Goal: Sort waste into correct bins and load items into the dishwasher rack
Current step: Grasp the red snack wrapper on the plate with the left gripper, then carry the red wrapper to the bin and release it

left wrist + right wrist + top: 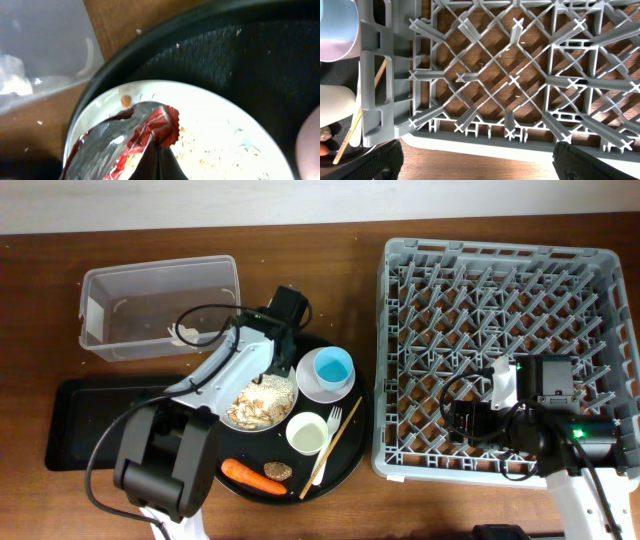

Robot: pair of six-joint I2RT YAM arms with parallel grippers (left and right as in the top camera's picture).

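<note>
Over on the right of the worktop [330,240], the big grey rack [500,350] looks empty from above. The right pincer [477,162] hangs over its near edge, jaws spread wide, holding nothing. The round black tray [345,460] has all the dishes on it, and the clear tub [150,305] sits just up-left of that. At the white plate [225,115], the left pincer [159,162] is clamped tight on the red wrapper [125,142], right over the grains [262,402]. I can't tell if it's lifted clear.

My worry is that the foil's slick and only an edge looks pinched. It could slide out on the way to the tub, or drag grains off onto the worktop.
</note>
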